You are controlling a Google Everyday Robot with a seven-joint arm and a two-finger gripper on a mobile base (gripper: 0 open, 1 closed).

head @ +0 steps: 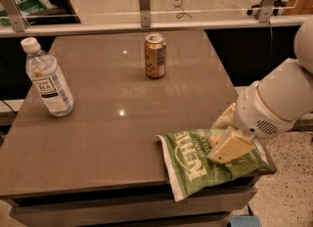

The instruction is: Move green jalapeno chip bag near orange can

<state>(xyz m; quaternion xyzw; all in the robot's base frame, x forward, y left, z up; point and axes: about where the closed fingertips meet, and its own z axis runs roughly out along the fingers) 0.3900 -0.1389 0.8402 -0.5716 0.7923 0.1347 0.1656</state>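
- For the green jalapeno chip bag point(195, 165): flat and crinkled at the near right corner of the table point(107, 138), lettering up, with one white-edged corner seemingly poking past the front edge.
- Long axis roughly left to right along the front edge, slightly skewed, and the right end close to the corner of the table.
- Right on the bag's right half: the pincer point(222, 140), cream-coloured, coming in from the right and angled down onto the bag. Touching or just above the foil. Partly open and closing; cannot tell whether already clamped on the bag.
- Behind the pincer: the bulky white arm point(279, 103), off the right side of the table.
- Target, the orange can point(155, 56): upright, far back on the table and well apart from the bag. From the pincer, away and to the left on a diagonal.
- Judged from this: a pull or carry of the bag away from the front edge, leftward and toward the back, ending just beside the can without knocking it over.
- Off that diagonal: a clear plastic bottle point(48, 81) with a white cap, standing at the far left and well apart from both bag and can. No likely obstacle.
- Risk, as a guess: a thin hold on crinkly foil, and so a slipping or dragging bag.
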